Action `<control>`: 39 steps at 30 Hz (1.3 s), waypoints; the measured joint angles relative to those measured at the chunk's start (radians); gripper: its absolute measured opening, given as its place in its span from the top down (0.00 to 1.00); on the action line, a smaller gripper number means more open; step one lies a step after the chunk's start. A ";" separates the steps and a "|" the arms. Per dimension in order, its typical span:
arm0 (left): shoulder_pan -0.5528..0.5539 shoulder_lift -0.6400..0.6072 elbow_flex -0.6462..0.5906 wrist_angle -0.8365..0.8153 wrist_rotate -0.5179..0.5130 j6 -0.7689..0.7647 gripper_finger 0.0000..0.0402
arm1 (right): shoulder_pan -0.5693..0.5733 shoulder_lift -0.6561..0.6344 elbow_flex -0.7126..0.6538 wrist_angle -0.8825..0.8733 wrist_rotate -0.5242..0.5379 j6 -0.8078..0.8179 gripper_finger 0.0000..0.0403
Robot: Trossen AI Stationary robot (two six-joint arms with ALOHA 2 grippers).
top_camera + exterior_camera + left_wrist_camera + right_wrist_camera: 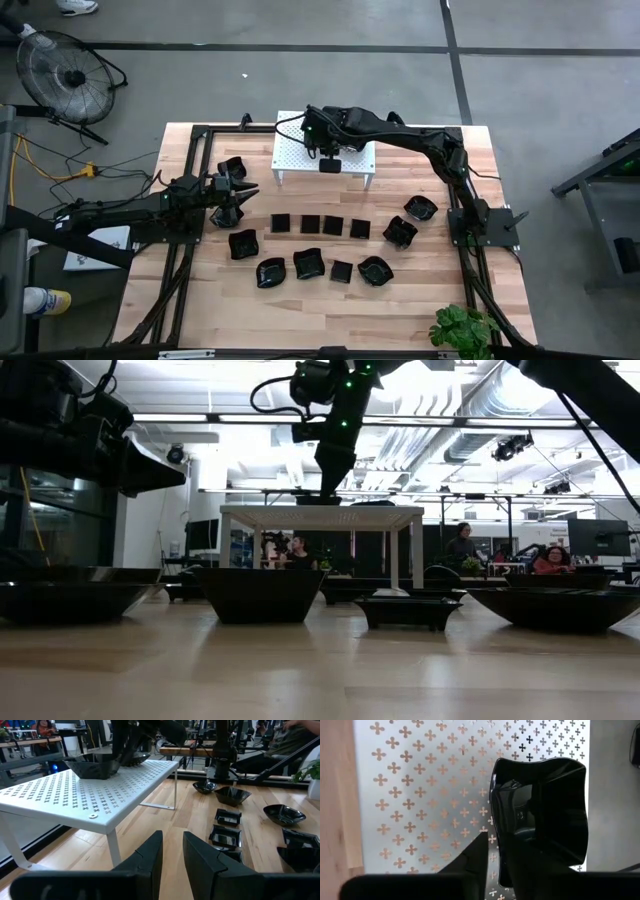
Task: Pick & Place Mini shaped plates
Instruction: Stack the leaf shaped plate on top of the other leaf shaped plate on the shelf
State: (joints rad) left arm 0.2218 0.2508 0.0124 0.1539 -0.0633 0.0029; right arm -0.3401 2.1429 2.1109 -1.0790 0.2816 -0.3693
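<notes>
The left gripper [245,190] is held well above the table to the left of the white perforated stand [290,155], well apart from it, its arm stretched level and pointed towards the stand. Its fingers [147,857] are seen nearly together, with only a narrow gap and nothing between them.

On the stand's top, a wavy-rimmed black plate [540,815] is being let go at one rim by the right gripper [329,163], whose arm is reached across from the table's right edge, elbow bent, wrist turned straight down. The plate appears to be resting on or just above the perforated top.

For a clean placement, the plate should be kept flat and inside the stand's edge while the fingers are spread, then the gripper lifted straight up.

The remaining mini plates [333,227] are spread on the wood in front of the stand.
</notes>
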 joint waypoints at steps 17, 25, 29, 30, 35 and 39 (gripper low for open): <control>0.000 0.000 0.000 0.000 0.000 0.000 0.82 | 0.039 -0.178 0.002 -0.210 -0.008 0.307 0.64; 0.000 0.000 0.000 0.000 0.000 0.000 0.82 | 0.040 -0.219 0.002 -0.436 -0.120 0.494 0.64; 0.000 0.000 0.000 0.000 0.000 0.000 0.82 | 0.043 -0.231 0.002 -0.489 -0.164 0.534 0.64; 0.000 0.000 0.000 0.000 0.000 0.000 0.82 | 0.046 -0.232 0.002 -0.491 -0.175 0.542 0.64; 0.000 0.000 0.000 -0.001 0.000 0.000 0.82 | 0.053 -0.244 0.002 -0.492 -0.246 0.546 0.64; 0.000 0.000 0.000 0.000 0.000 0.000 0.82 | 0.062 -0.252 -0.024 -0.486 -0.311 0.544 0.64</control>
State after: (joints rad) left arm 0.2221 0.2512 0.0124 0.1535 -0.0634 0.0029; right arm -0.2784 1.8911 2.0873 -1.5651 -0.0295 0.1751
